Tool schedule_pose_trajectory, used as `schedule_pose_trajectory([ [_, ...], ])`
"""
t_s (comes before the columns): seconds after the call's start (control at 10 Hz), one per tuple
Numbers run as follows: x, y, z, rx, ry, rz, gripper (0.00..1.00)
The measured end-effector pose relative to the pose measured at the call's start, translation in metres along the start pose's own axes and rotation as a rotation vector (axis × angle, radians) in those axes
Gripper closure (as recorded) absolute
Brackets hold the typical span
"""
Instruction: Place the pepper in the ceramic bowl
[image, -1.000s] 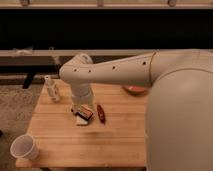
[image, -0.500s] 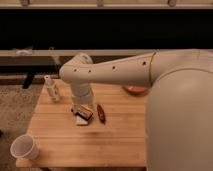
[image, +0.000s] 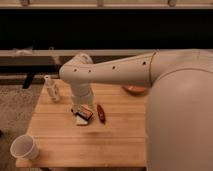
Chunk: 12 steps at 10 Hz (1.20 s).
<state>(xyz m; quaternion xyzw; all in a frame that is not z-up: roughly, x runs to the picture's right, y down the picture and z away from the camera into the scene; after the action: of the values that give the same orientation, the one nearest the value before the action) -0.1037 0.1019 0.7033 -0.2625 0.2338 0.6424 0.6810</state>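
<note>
The pepper is a small slim dark-red chili lying on the wooden table, just right of a dark rectangular block with an orange stripe. The ceramic bowl is orange-brown and mostly hidden behind my arm at the table's far right. My gripper hangs below the white wrist, high over the dark block and a little left of the pepper.
A white paper cup stands at the front left corner of the table. A small clear bottle stands at the back left. My large white arm covers the right side of the table.
</note>
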Motion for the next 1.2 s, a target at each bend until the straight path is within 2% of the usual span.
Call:
schedule_pose_trajectory([
  [0.9, 0.000, -0.002, 0.002, -0.001, 0.003, -0.004, 0.35],
  [1.1, -0.009, -0.011, 0.016, -0.010, 0.003, -0.020, 0.35],
  [1.2, -0.017, -0.025, 0.038, -0.020, 0.009, -0.027, 0.35],
])
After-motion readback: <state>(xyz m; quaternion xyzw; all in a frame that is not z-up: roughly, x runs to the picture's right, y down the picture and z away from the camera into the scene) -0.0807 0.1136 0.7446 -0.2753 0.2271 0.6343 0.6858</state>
